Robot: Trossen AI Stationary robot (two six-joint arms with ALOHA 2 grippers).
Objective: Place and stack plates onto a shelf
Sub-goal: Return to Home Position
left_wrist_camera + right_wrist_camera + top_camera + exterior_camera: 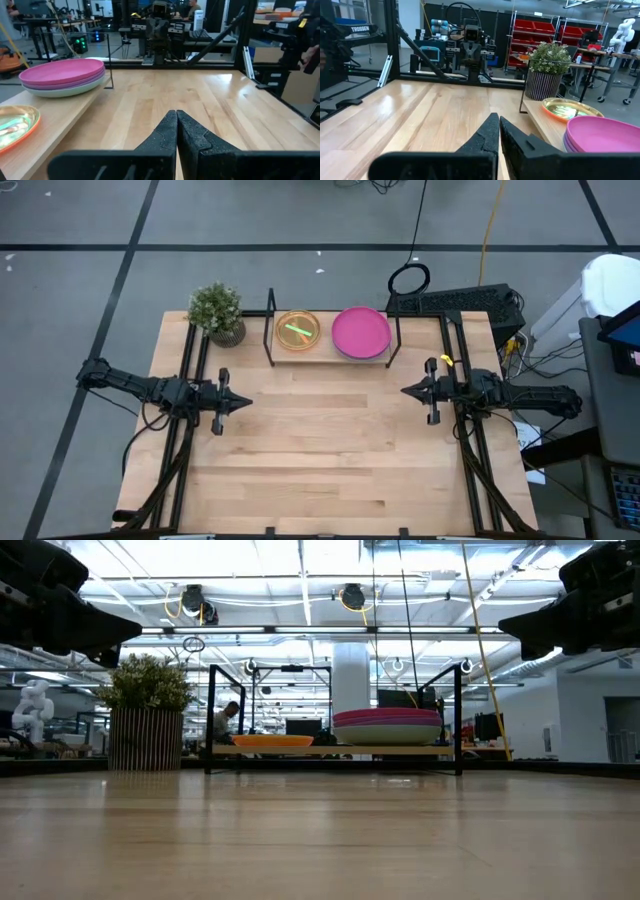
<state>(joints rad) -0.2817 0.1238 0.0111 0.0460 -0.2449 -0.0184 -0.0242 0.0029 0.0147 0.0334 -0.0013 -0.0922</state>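
Note:
The shelf, a light-wood board in a black wire frame, stands at the table's far edge. On its right half lies a stack of large plates, magenta on top. On its left half lies a stack of small plates, orange with a shiny gold one on top. My left gripper hovers shut at the table's left side, pointing level toward the right. My right gripper hovers shut at the right side, pointing level toward the left. Both are apart from the shelf and hold nothing.
A potted plant stands at the far left, just beside the shelf's left end. Black frame rails run along both table sides under the arms. The bare wood of the tabletop lies between the grippers and toward the near edge.

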